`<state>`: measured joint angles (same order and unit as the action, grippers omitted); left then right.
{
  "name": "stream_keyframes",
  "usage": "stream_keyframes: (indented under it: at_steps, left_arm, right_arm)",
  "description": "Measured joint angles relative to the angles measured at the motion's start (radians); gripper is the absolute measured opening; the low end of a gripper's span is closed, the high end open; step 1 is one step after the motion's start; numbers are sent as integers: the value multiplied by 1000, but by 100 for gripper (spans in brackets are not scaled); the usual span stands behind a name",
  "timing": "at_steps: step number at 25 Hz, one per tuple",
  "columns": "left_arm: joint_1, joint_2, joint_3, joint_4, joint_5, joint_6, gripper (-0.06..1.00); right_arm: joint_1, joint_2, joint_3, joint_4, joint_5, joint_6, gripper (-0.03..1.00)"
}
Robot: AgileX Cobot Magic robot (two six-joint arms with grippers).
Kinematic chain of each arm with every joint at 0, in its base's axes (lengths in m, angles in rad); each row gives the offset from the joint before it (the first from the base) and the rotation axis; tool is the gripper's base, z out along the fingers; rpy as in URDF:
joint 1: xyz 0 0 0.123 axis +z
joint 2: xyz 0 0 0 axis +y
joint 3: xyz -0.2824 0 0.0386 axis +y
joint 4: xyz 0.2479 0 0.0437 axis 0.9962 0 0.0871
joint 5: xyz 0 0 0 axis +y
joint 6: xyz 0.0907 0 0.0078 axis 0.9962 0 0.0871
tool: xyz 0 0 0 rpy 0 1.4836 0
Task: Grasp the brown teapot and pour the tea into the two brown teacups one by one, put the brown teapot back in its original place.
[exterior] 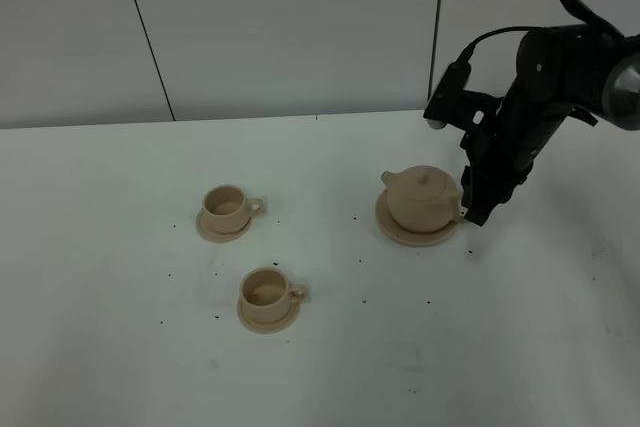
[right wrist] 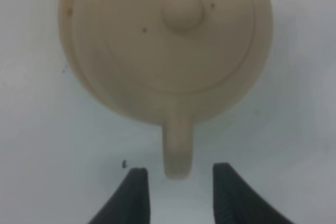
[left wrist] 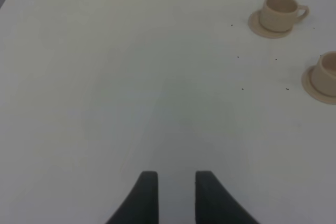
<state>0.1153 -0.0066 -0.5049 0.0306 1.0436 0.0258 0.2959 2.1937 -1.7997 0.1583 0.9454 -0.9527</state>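
The brown teapot stands on its wide saucer right of centre, spout to the left, handle to the right. My right gripper is open at the handle. In the right wrist view the loop handle points between the two fingertips, and its end just reaches between them; the gripper does not touch it. The two brown teacups stand on small saucers at the left: the far cup and the near cup. My left gripper hangs over bare table, slightly open and empty.
The white table carries small black specks around the cups and teapot. The left wrist view shows both cups, one whole and one cut by the frame edge. A grey panelled wall stands behind the table.
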Motion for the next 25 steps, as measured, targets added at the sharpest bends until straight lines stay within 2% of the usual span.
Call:
stream_keyframes:
  at_steps: [4, 9, 14, 20, 25]
  left_arm:
    - [0, 0, 0, 0, 0, 0, 24]
    - [0, 0, 0, 0, 0, 0, 24]
    - [0, 0, 0, 0, 0, 1, 24]
    - [0, 0, 0, 0, 0, 2, 24]
    - [0, 0, 0, 0, 0, 1, 24]
  right_arm:
    - [13, 16, -94, -14, 39, 59, 28]
    - [66, 99, -231, -91, 151, 138, 28]
    - [80, 136, -271, -143, 246, 192, 28]
    - [80, 136, -277, -151, 251, 192, 28]
    - [80, 139, -277, -136, 210, 155, 28]
